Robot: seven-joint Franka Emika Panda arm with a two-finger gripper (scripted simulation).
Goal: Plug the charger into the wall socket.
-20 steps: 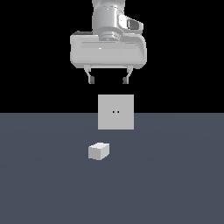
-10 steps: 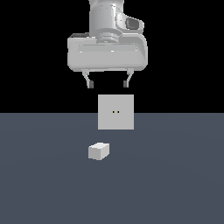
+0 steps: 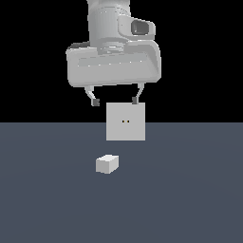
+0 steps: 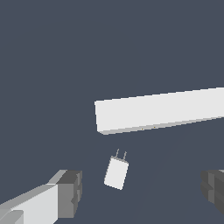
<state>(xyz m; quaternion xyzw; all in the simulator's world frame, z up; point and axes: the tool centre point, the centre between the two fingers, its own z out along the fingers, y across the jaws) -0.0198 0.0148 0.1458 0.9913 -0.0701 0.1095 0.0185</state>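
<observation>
Charger (image 3: pixel 107 164) lies on the floor (image 3: pixel 190 199), near side of the upright socket (image 3: pixel 125 122) and slightly toward the exterior view's left. Gripper (image 3: pixel 115 101) hangs above, jaws spread wide, holding nothing.

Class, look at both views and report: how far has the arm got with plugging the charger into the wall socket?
Nothing of the task looks done yet. The charger lies loose on the floor in front of the wall socket, apart from it; the wrist view shows its two prongs pointing toward the plate. The pincer hangs open above, holding nothing. Left to do: descend, grip the charger, line up its prongs with the two holes, and push it in.
</observation>
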